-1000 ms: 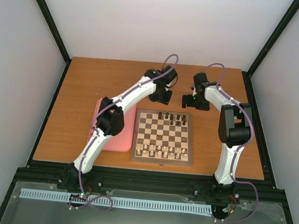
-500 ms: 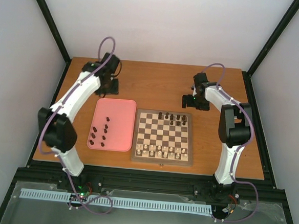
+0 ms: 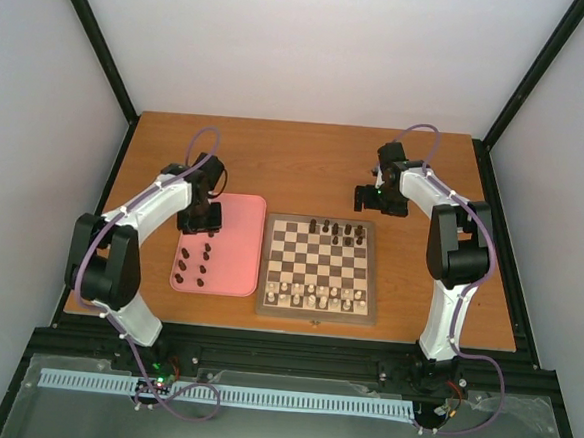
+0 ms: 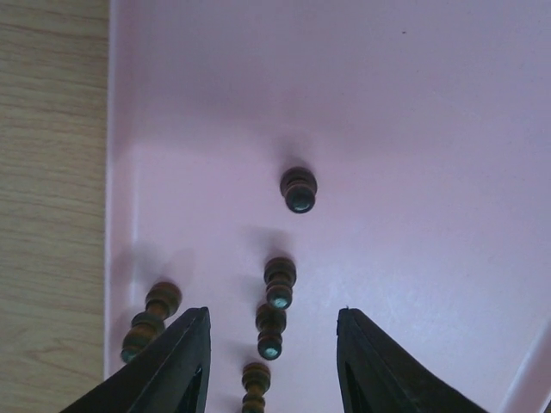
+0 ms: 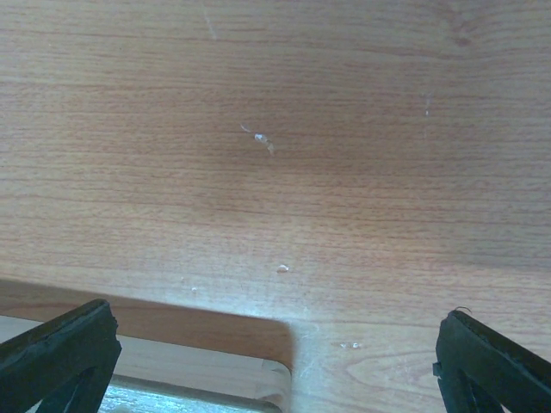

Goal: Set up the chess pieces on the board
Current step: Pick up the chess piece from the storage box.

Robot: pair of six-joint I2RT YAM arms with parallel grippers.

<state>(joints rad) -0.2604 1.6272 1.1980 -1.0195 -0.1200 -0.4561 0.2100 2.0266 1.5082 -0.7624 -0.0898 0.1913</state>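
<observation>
— Where are the dark chess pieces (image 4: pixel 299 189)?
— About half lie loose on the pink tray (image 3: pixel 240 247), right under the left gripper (image 4: pixel 272 311). Three run in a line between its fingers, one sits further ahead, and one is off to its left by the tray's wall. Another group stands on the far rows of the board (image 3: pixel 316 310), away to that gripper's right.
— Is it holding any?
— No. Its jaws stand partly spread above the tray, pinching nothing.
— What do the pieces look like?
— Tiny, turned and ringed, in glossy near-black wood. Several show a greenish round end. The tray is smooth and matte with rounded corners. The board is checkered light and dark wood with a plain border, and pale pieces (image 3: pixel 311 299) stand on its near rows.
— And the arms?
— The left arm (image 3: pixel 142 207) bows out at the elbow and reaches inward, wrist pointing down over the tray's far end. The right arm (image 3: pixel 451 245) folds back. The right gripper (image 5: pixel 274 317) hangs spread wide over the bare, grained wooden table (image 5: pixel 275 129), beyond the board's far right corner.
</observation>
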